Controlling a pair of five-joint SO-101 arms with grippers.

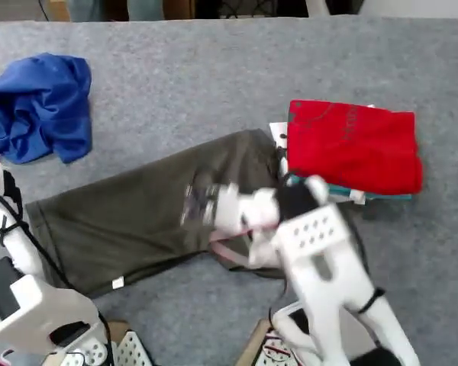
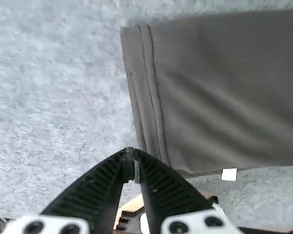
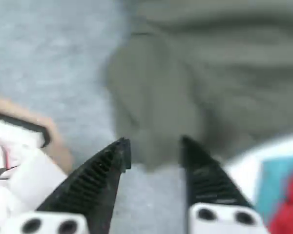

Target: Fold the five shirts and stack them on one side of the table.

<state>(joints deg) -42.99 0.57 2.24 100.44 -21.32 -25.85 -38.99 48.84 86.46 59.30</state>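
Olive shirt (image 1: 137, 217): spread flat across the middle of the table (image 1: 214, 69), not yet folded small.
Long axis: runs from the near-left hem, where a white tag shows, up to the far-right end, which touches the stack.
Right gripper (image 3: 151, 151): fingers apart, holding nothing, low over the bunched right end of the olive shirt, just beside the stack.
Left gripper (image 2: 133, 168): fingertips together, nothing between them, just off the hem corner at the shirt's near-left end.
Nearer arm: each gripper has 1 end of the shirt under it. The right one is directly above cloth, while the left one is beside the edge.
Likely step: probably a fold across the long axis, so both ends matter.
Stack: red shirt (image 1: 355, 145) on top, with teal and white layers showing beneath, at the table's right side.
Blue shirt (image 1: 42, 107): crumpled at the far left, well apart from both grippers.
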